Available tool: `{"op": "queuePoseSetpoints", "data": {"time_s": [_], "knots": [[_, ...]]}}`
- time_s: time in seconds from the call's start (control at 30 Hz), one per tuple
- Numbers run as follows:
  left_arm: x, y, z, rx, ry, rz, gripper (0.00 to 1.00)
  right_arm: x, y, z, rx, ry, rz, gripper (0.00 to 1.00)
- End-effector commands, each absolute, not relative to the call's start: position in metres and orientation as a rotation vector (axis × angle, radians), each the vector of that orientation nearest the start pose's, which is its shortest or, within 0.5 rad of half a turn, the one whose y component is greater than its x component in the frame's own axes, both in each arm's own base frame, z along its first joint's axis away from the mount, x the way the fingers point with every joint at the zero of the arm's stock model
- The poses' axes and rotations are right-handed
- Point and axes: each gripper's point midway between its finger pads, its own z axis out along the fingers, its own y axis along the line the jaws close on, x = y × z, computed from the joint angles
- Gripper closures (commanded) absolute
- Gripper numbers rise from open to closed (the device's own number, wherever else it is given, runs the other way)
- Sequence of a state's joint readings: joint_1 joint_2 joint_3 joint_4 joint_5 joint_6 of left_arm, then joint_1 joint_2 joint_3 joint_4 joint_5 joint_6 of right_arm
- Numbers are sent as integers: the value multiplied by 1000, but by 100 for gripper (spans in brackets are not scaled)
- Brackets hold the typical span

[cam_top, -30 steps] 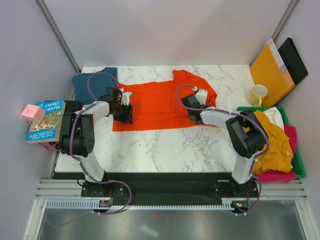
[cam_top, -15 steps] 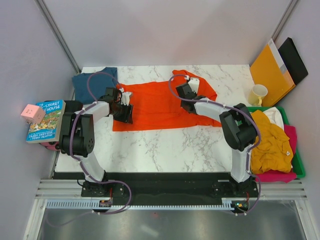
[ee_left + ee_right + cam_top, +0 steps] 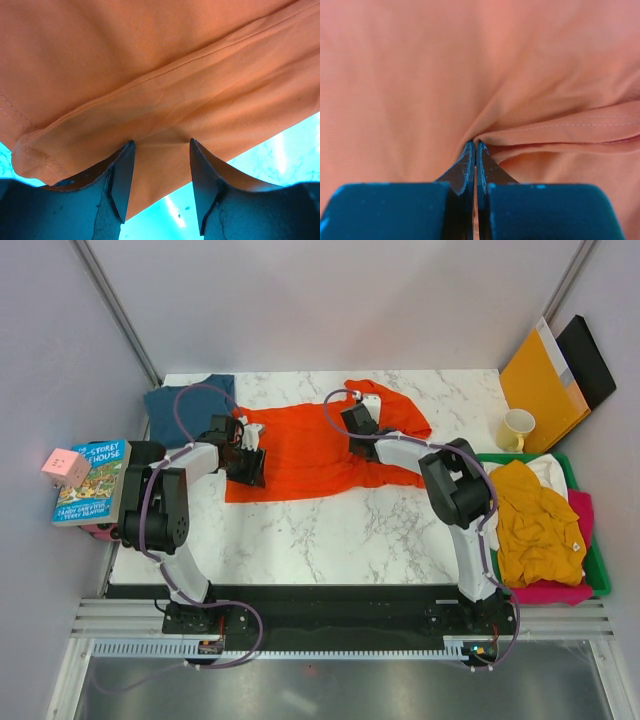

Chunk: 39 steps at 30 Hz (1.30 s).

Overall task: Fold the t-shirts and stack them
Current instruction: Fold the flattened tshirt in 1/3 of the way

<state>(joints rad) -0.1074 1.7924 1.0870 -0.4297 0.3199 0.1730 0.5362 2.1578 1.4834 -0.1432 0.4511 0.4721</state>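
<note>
1. Plainly, we found the orange-red t-shirt point(image 3: 300, 455) spread on the table point(image 3: 330, 530), its long axis running left to right between our two grippers.
2. We had the right gripper point(image 3: 475, 150) pinched tight on a fold of that cloth, toward the shirt's far right part.
3. We had the left gripper point(image 3: 160, 150) at the shirt's left edge, jaws partly apart, with the hem across the gap and not clamped.
4. We judged the coming fold would run leftward from the right arm's pinch, since most of the cloth lay on that side.
</note>
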Motion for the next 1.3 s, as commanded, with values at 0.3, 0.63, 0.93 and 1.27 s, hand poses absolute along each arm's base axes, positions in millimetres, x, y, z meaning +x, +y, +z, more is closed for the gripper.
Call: {"op": "queuePoseSetpoints", "data": {"time_s": [0.3, 0.63, 0.93, 1.27], "knots": [[339, -81, -7, 455, 2724, -392, 43, 488, 226, 61, 138, 2192, -4, 12], [343, -85, 14, 475, 2664, -411, 38, 448, 164, 155, 300, 2020, -131, 2], [336, -80, 23, 477, 2665, -378, 41, 389, 125, 91, 386, 2200, -228, 46], [323, -77, 20, 457, 2687, -365, 42, 379, 114, 36, 506, 2273, -283, 66]]}}
